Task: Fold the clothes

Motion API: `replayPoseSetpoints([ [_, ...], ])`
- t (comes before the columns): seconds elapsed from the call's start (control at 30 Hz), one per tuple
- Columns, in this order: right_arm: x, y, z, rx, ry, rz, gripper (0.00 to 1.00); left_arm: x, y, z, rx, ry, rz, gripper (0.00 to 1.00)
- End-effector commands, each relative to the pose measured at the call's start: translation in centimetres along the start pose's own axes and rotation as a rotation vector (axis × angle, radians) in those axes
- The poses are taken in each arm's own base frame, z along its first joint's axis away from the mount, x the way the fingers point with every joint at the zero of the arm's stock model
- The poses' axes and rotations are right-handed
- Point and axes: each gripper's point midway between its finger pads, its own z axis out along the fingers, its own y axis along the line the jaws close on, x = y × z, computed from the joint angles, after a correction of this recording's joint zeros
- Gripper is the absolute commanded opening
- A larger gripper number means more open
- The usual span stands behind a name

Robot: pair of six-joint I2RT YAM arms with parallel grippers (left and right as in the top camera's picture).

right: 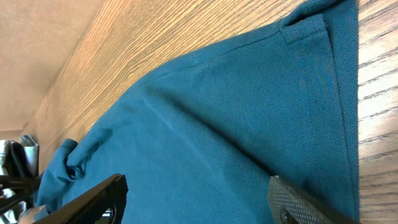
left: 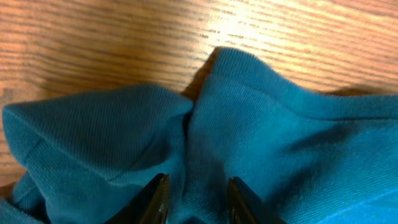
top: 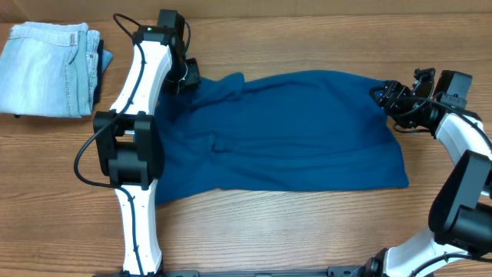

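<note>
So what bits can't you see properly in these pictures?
Polo shirt, overhead: one end lies under the left arm.
Left gripper, left wrist view: fingers cut off by the bottom edge, so grip unclear.
Right gripper, right wrist view: fingers cut off too.

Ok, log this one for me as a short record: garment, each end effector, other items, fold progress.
garment: teal polo shirt, spread across the table, wrinkled, far-left corner bunched
left end effector: partly open, over the bunched fabric at that corner
right end effector: open, over the shirt's right edge, gripping nothing
other items: jeans, folded, far-left of table, apart from shirt
fold progress: no fold made yet
</note>
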Motion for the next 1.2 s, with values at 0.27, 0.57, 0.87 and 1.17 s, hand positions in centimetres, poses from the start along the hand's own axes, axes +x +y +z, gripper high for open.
replayPoseSetpoints([
  [0.27,-0.2,0.2,0.2,-0.004,0.003,-0.008,0.76,-1.2,-2.0,-1.7,0.054,-0.079,0.043,0.19],
  [0.57,-0.2,0.2,0.2,-0.004,0.002,-0.008,0.75,-0.2,-1.6,-1.6,0.037,-0.038,0.047,0.15],
  [0.87,-0.2,0.2,0.2,-0.004,0.002,-0.009,0.74,-0.6,-1.7,-2.3,0.040,-0.051,0.046,0.04],
  [1.17,-1.3,1.2,-0.3,-0.018,-0.017,-0.082,0.70,-2.5,-3.2,-11.2,0.078,-0.186,0.087,0.04],
])
